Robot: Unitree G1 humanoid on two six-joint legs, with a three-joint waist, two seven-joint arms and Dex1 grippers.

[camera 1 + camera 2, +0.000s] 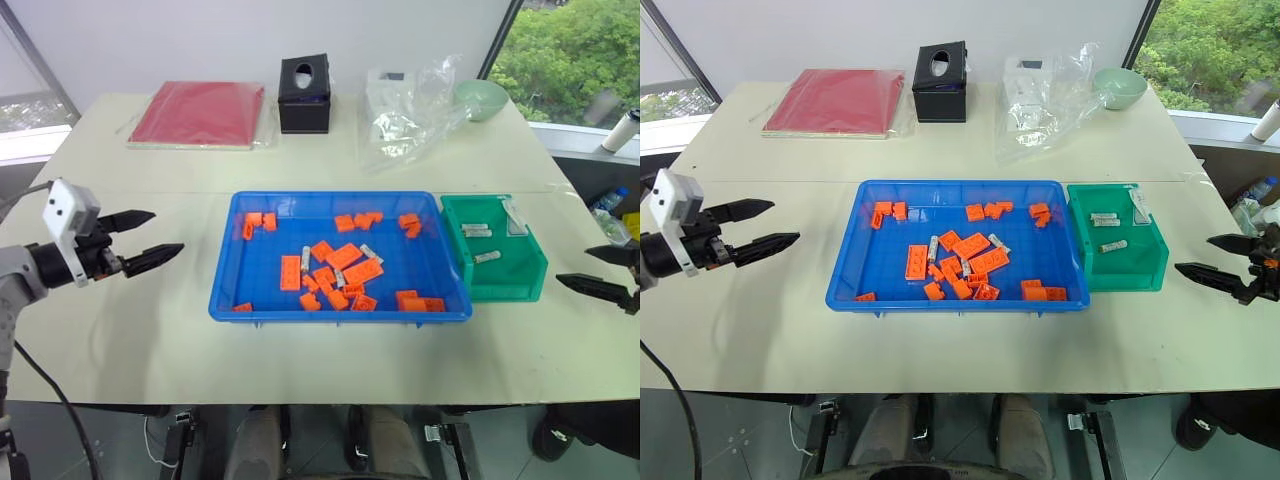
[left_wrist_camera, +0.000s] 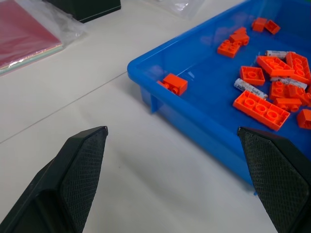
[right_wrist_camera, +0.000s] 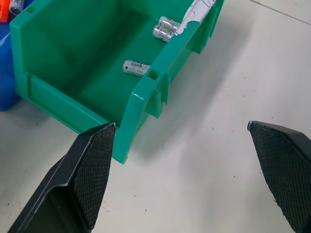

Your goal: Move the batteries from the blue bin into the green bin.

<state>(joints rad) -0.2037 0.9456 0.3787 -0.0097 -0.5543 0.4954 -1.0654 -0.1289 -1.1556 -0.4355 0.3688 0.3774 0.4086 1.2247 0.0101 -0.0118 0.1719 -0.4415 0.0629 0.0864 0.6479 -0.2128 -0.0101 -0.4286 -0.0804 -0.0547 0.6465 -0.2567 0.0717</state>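
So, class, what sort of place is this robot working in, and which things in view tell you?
Probably an office or lab set up for sorting practice: a plain pale table by big windows, with a blue bin of orange bricks beside a green bin.

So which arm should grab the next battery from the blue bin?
Probably the right. The right gripper hangs open just beside the green bin, so the drop is short. The left gripper, also open, sits off the blue bin's far side. Remaining batteries lie mid-tray among orange bricks.
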